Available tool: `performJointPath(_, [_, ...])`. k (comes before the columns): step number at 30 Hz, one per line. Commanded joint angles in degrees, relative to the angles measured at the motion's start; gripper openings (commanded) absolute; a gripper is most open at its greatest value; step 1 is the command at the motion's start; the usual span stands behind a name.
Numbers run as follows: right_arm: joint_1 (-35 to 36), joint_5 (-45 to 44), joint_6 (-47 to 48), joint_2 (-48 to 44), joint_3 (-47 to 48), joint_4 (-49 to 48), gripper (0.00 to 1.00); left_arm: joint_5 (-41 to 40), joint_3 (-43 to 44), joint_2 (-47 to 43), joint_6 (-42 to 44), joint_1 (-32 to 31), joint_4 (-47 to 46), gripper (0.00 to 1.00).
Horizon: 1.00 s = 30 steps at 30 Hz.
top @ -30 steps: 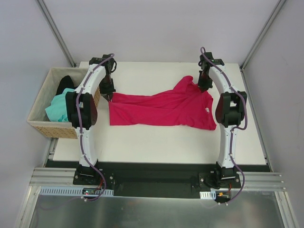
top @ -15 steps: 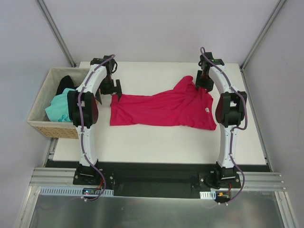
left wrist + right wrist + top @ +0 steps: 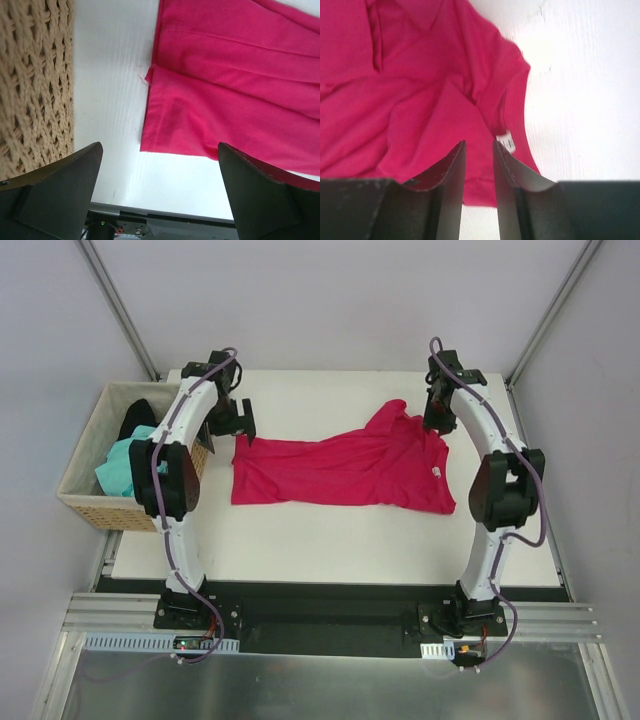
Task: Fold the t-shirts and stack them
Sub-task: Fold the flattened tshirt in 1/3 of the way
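The crimson t-shirt (image 3: 340, 470) lies spread out on the white table (image 3: 330, 540), hem to the left and collar to the right. My left gripper (image 3: 243, 420) hovers wide open over the hem corner (image 3: 170, 125), holding nothing. My right gripper (image 3: 437, 418) hangs above the shirt's collar end (image 3: 420, 100), next to its white label (image 3: 507, 141). Its fingers (image 3: 451, 170) stand a narrow gap apart with no cloth between them. The mint-green t-shirt (image 3: 125, 465) and the black t-shirt (image 3: 138, 415) lie crumpled in the basket.
The tan wicker basket (image 3: 78, 502) stands on the table's left end, its woven wall (image 3: 35, 75) close to my left gripper. Grey enclosure walls rise on both sides. Bare table shows in front of the shirt and to the right of the collar (image 3: 590, 75).
Both grippers let go of the crimson shirt. The left one opened wide over the hem corner. The right one opened, lifted off the collar end and partly narrowed again.
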<state>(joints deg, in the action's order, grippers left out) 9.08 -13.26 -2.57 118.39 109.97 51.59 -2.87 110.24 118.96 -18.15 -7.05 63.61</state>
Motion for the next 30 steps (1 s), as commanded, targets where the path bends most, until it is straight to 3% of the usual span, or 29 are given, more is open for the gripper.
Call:
performJointPath(1, [2.4,-1.8,-3.4,-11.4,-9.7,-3.6,0.34,2.5,-3.0,-8.6,1.0,-0.2,-2.8,0.99])
performJointPath(13, [3.5,2.4,-13.8,-23.7,-38.5,-11.5,0.38,2.8,-9.8,-16.6,0.0,-2.0,-5.1,0.99])
performJointPath(29, [0.9,1.7,-17.9,-25.9,-44.0,-14.2,0.38,4.0,-25.2,-19.9,-1.6,-2.1,-10.7,0.99])
performJointPath(30, [0.5,1.7,-17.9,-26.2,-44.1,-14.3,0.38,4.2,-26.2,-19.5,-1.7,-2.1,-11.4,0.95])
